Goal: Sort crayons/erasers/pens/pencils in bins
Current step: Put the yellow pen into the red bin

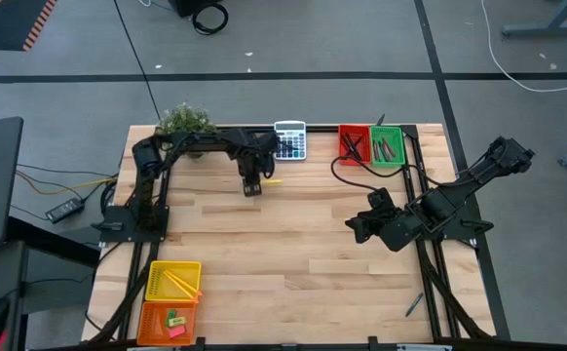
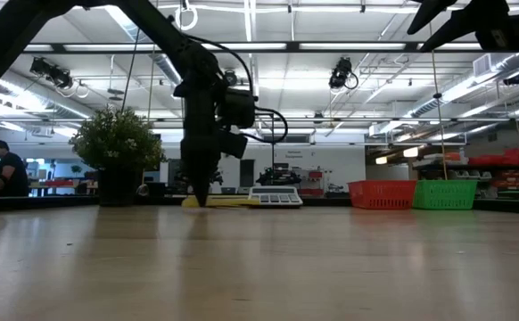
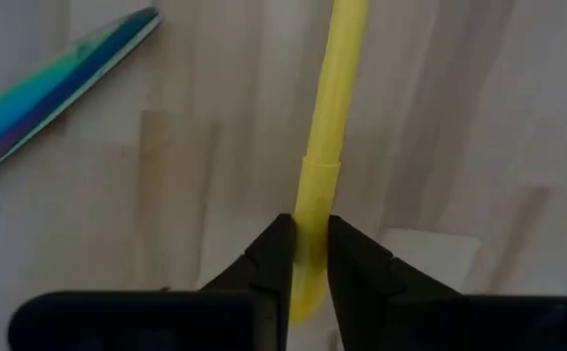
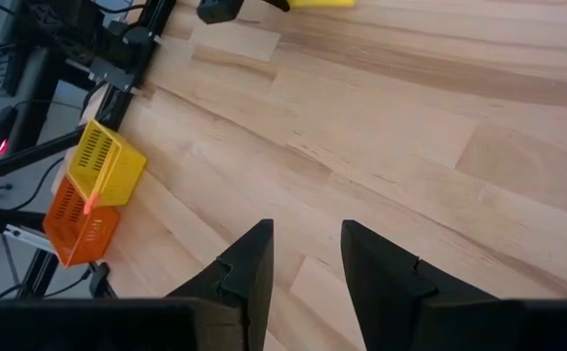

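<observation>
Your left gripper (image 3: 310, 255) is pinching one smooth, round, bright yellow plastic pen (image 3: 324, 136) on pale wood-grain table (image 1: 293, 244) — apparently gripped; right gripper (image 4: 306, 255) is gaping, empty.

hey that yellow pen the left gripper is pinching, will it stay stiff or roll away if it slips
The yellow pen looks like straight, rigid plastic, so it probably stays stiff. Its round barrel may roll on the table. The left gripper pinches near one end, so it might droop.

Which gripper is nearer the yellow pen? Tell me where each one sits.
Left. The left gripper is down on the table with its fingers on either side of the yellow pen's end, by the calculator. The right gripper hovers well away, toward the table's right side.
</observation>
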Robot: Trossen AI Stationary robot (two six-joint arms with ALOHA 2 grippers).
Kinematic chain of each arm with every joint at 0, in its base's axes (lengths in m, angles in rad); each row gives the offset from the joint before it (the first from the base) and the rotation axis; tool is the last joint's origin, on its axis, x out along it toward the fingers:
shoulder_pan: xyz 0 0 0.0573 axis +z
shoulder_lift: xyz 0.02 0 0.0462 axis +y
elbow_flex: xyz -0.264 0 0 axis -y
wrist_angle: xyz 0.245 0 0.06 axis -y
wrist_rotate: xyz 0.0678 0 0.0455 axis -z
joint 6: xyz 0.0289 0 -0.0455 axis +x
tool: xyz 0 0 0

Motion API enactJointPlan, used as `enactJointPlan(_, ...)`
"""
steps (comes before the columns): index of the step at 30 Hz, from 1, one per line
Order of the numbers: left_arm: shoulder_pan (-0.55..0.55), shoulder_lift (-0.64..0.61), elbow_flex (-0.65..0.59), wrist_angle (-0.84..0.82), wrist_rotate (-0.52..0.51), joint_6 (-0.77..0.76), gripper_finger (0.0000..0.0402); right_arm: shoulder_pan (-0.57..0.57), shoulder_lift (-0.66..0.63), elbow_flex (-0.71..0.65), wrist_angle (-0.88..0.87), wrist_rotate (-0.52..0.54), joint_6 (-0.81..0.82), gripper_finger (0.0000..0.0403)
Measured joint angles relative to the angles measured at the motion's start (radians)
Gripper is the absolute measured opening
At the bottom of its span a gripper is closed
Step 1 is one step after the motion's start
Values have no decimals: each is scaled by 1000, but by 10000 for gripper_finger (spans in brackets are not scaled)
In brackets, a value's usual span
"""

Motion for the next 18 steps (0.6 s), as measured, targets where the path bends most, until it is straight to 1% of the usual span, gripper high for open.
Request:
enactJointPlan(7,2,0,0,-17,-5,-9,60,0,0,0,0,0,-3,129)
enactJointPlan(10,2,0,23,-49,41,-31,56,0,0,0,0,0,-2,129)
enactJointPlan(14,-6,-1,95,-51,103,-61,48,0,0,0,1,0,6,129)
enactJointPlan(18,-23,-3,221,5,136,-109,46,0,-4,0,33,-29,44,129)
